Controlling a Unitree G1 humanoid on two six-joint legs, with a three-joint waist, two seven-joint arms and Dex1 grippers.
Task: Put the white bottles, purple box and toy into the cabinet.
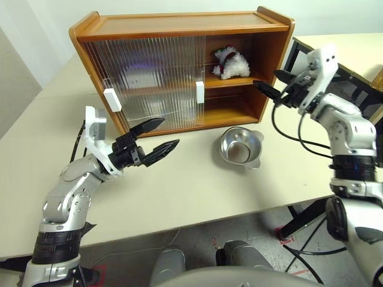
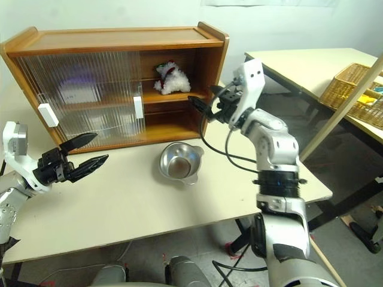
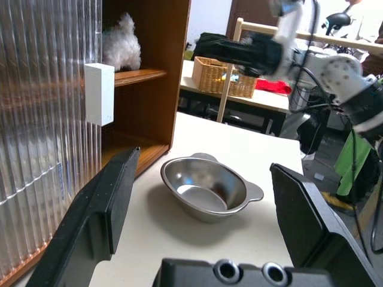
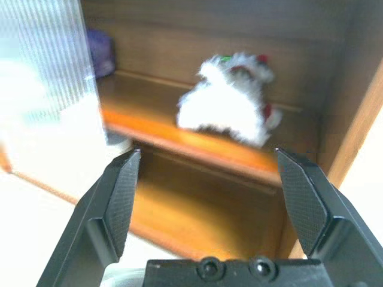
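left eye view: small white plush toy [image 1: 231, 63] sits upper centre on the brown wooden cabinet [image 1: 179, 27] shelf. both grippers' fingers spread, empty. a careless right gripper [image 1: 270, 89] could clip the cabinet's side.

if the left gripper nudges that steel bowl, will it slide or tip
The steel bowl would probably slide: it sits upright on the smooth table. It looks thin and empty, so likely light. A push high on its rim could rock it.
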